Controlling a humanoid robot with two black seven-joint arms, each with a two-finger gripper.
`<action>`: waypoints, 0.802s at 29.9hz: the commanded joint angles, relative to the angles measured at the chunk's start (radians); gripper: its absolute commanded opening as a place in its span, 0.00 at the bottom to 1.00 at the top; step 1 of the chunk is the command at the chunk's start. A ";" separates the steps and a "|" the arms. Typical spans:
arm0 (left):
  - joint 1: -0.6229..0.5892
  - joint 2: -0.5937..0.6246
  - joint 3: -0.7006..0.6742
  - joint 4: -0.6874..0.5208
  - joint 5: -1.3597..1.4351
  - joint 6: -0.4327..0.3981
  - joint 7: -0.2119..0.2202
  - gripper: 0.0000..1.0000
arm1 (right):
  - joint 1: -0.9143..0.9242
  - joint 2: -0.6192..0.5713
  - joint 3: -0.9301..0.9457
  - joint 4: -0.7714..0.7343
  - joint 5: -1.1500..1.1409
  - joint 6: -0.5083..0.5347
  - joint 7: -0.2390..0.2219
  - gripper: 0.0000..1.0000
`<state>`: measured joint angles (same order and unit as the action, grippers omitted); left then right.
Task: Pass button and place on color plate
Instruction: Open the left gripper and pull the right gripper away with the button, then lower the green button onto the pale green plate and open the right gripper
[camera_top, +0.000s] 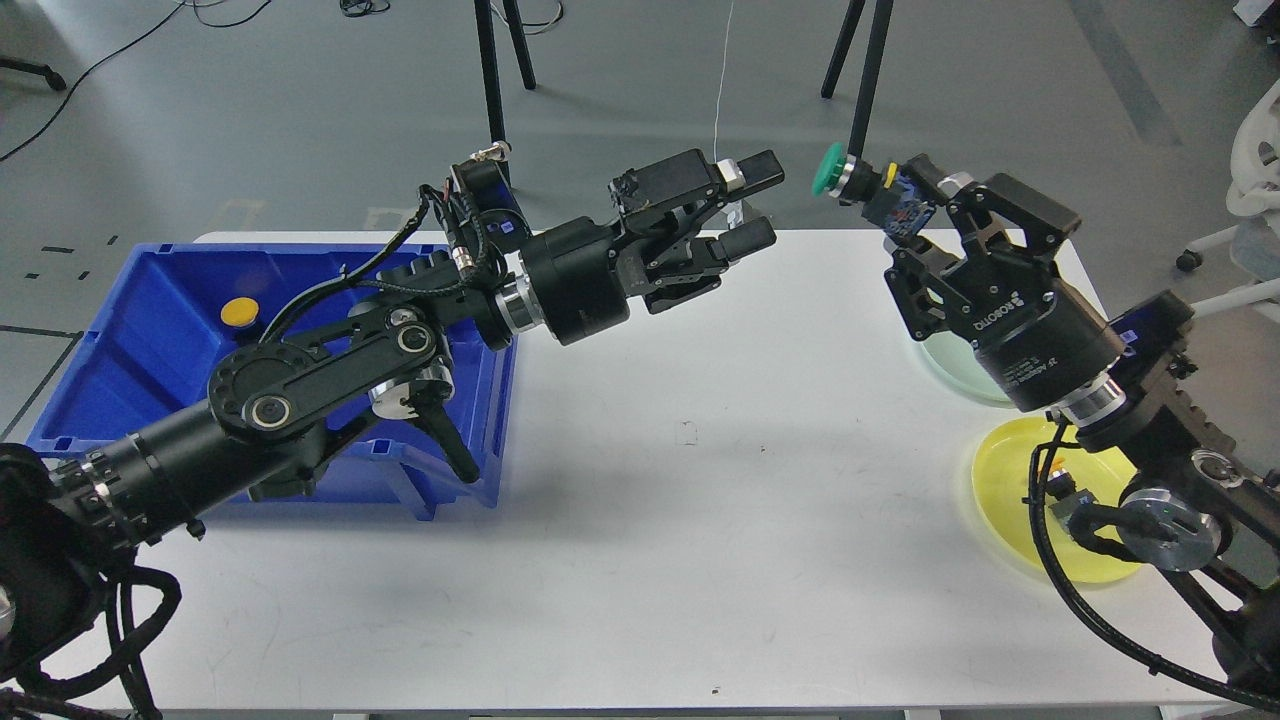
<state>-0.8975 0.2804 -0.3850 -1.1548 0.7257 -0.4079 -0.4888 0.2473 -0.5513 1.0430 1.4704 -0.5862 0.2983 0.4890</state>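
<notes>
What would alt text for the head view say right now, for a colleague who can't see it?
The right gripper holds a green button in the air, while the open left gripper faces it just short of contact. Under the right arm are a pale green plate and a yellow plate; a blue bin holds a yellow button.

Robotics lab or test bay. White table (640, 520) stood on a bare grey floor (1000, 110). Behind the table: black tripod legs (490, 70) and loose cables (120, 50) trailing over the floor. On the table's left end, a blue plastic parts bin (150, 310). Floor left of the table carried black tape marks (60, 250). Beyond its right end, a white caster-footed frame (1215, 250).
</notes>
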 joint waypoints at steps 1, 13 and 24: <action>0.000 0.000 0.000 0.000 0.000 0.000 0.000 0.82 | -0.052 0.030 0.109 -0.099 0.041 -0.048 0.000 0.09; 0.000 0.000 0.000 0.001 0.000 0.000 0.000 0.82 | 0.064 0.142 0.109 -0.666 0.474 -0.067 0.000 0.08; 0.000 0.000 0.000 0.001 -0.002 0.000 0.000 0.82 | 0.190 0.232 -0.017 -0.749 0.480 -0.209 -0.108 0.08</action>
<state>-0.8974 0.2795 -0.3851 -1.1537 0.7250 -0.4081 -0.4888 0.4054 -0.3428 1.0708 0.7253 -0.1074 0.1228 0.4042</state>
